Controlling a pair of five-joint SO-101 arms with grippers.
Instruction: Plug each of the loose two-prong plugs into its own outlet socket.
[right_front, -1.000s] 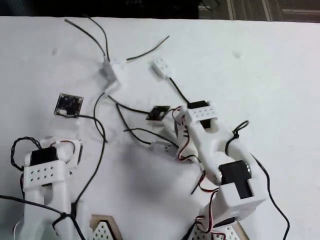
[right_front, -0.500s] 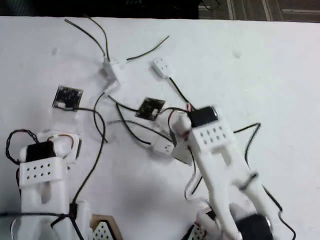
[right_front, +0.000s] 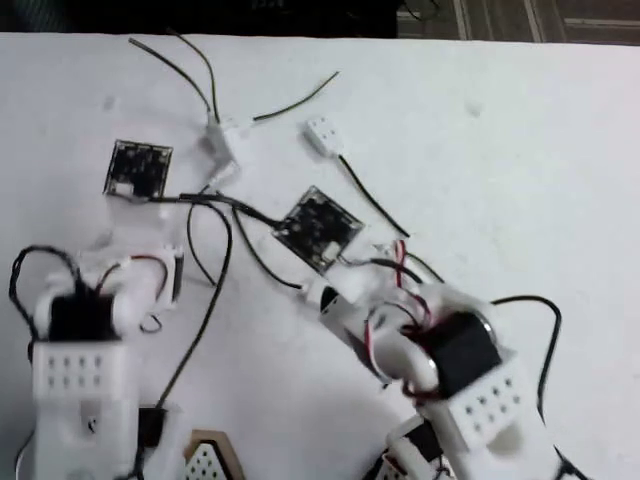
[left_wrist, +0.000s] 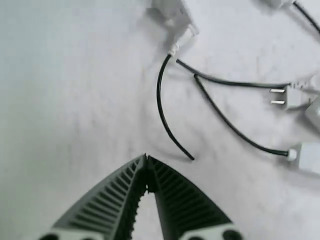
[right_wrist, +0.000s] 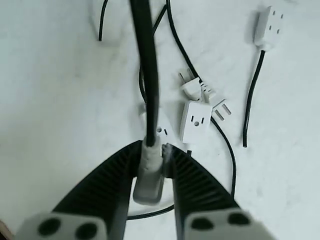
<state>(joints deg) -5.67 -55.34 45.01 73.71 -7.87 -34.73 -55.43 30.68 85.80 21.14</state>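
Bright even overhead light, mild glare on white table (right_front: 540, 140), soft faint shadows beside cables (left_wrist: 159, 100)

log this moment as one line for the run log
left gripper: shut, empty, over table | right gripper: shut on plug | outlet socket: on table nearby, nothing plugged in

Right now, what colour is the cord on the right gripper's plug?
Black; the cord shows best in the right wrist view.
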